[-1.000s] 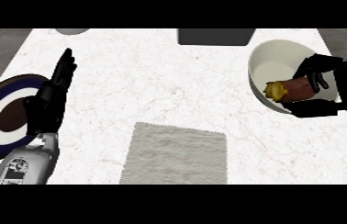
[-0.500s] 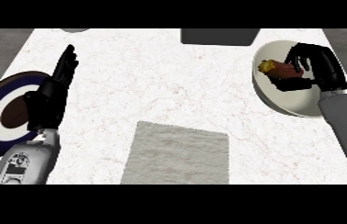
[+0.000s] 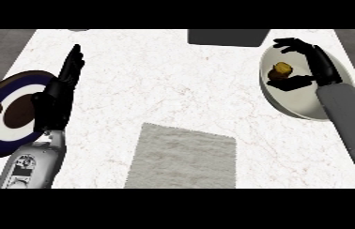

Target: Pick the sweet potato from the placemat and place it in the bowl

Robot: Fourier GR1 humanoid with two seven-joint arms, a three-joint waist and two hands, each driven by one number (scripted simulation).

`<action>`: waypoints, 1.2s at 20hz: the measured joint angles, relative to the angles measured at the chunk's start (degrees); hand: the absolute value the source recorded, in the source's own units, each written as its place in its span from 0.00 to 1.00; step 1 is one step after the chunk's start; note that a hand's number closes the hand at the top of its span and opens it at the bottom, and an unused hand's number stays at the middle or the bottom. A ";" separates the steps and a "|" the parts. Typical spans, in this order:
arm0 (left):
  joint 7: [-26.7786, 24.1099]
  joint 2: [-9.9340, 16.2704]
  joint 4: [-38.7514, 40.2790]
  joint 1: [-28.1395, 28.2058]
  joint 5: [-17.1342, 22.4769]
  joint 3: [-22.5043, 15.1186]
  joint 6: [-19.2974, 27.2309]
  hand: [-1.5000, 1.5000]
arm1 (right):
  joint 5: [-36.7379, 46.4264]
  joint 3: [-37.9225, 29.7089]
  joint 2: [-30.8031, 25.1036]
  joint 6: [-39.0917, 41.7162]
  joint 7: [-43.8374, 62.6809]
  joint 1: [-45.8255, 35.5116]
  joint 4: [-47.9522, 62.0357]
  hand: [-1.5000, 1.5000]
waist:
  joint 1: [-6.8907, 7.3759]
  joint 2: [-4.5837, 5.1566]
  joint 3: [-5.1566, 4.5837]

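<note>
Now the sweet potato (image 3: 281, 69) lies inside the bowl (image 3: 299, 107), toward the bowl's far-left wall, and the placemat (image 3: 183, 156), well apart from the bowl on the near side, carries nothing. The right hand (image 3: 313, 63) is over the bowl with fingers spread and thumb apart, holding nothing; its fingertips arch above the sweet potato without visibly touching it. The left hand (image 3: 58, 89) rests open, fingers straight, far across the counter (image 3: 166, 78) from the bowl, beside a dark plate (image 3: 19, 111).

The risk, as I judge it, is in pulling back: the forearm crosses the bowl's near-right rim, so a low withdrawal could catch the rim and shift the bowl, which sits close to the counter's right edge. Open counter lies left of the bowl; a dark box (image 3: 227, 37) stands just beyond it.
</note>
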 measured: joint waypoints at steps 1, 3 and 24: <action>-0.08 0.02 -0.22 0.15 -0.11 -0.06 -0.09 0.50 | -0.51 -0.68 0.20 0.84 -1.44 -0.65 1.52 0.00 | -0.03 -0.02 0.00; -0.43 -0.48 0.27 0.18 -0.49 -0.09 0.32 0.50 | -1.95 -2.48 0.18 2.44 -3.91 -1.89 3.78 0.00 | -0.34 -0.09 0.00; -0.56 -0.06 0.84 0.02 -0.42 2.35 -0.87 0.50 | -9.85 -12.05 -18.20 29.47 -11.77 1.76 14.11 0.00 | -1.63 -0.30 0.08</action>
